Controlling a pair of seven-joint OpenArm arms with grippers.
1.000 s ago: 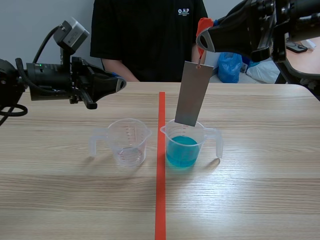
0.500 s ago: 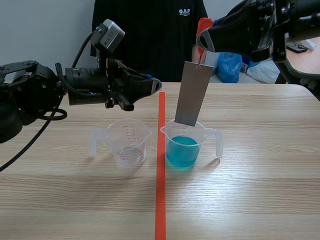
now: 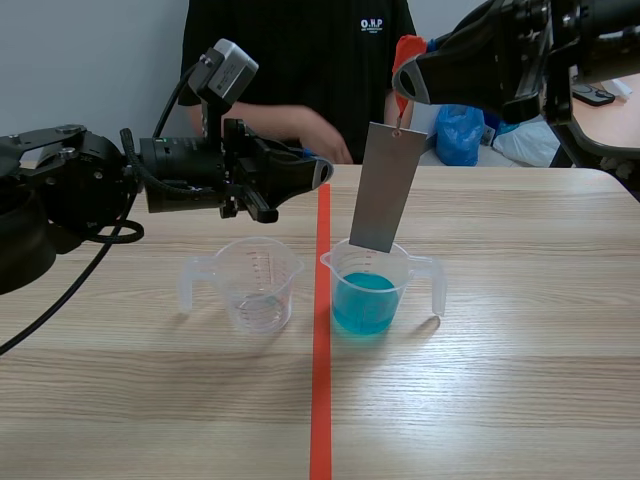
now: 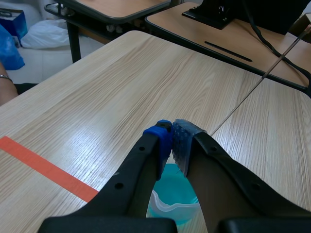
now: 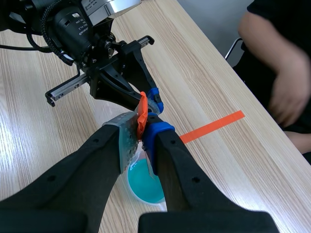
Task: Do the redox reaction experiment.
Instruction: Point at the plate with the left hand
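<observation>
A grey metal strip (image 3: 385,190) hangs from an orange tag (image 3: 405,50), and my right gripper (image 3: 405,82) is shut on that tag high above the table. The strip's lower end sits at the far rim of a clear beaker with blue liquid (image 3: 365,298). An empty clear beaker (image 3: 258,285) stands left of the tape line. My left gripper (image 3: 318,172) is shut on nothing, raised just left of the strip. In the left wrist view the left gripper (image 4: 171,141) hovers above the blue beaker (image 4: 167,196), the strip (image 4: 262,80) edge-on beside it. In the right wrist view my right gripper (image 5: 142,131) pinches the tag (image 5: 142,112) over the blue liquid (image 5: 143,187).
An orange-red tape line (image 3: 321,330) runs down the table's middle. A person in a black shirt sits across the table, one hand (image 3: 322,135) over its far edge. A blue bag (image 3: 458,133) and another desk (image 3: 610,110) lie beyond the right corner.
My left arm has swung right, bringing its shut gripper close to the strip. The person's hand has come forward over the table's far edge. The right arm and the strip kept still.
</observation>
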